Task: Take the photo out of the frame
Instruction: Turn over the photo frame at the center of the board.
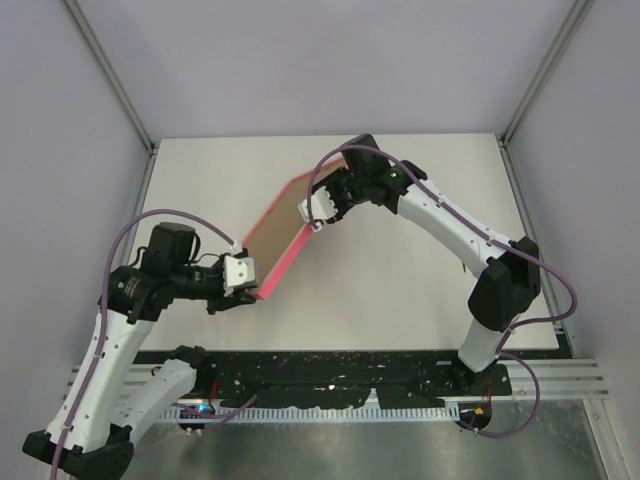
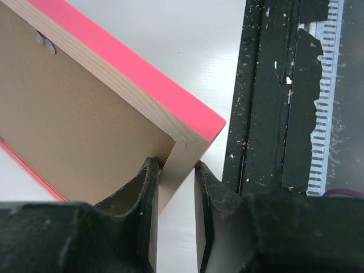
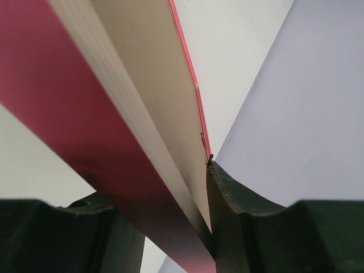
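Pinching frame (image 1: 283, 228) corner, left tool (image 2: 176, 169), right tool (image 3: 153, 182) straddling far edge

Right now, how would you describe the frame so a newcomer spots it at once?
Look over the left half of the white table. The frame is tilted there, the left pincer shut on its near corner, the right pincer at its far corner. It alone has bright-pink edges, around a plain brown backing board.

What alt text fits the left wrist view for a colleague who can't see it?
The left claw pinches the near corner of the pink frame, one dark finger on each side of its pale wooden rim. The frame's back faces the camera, showing the brown backing board; the white table and a scuffed black rail lie beyond.
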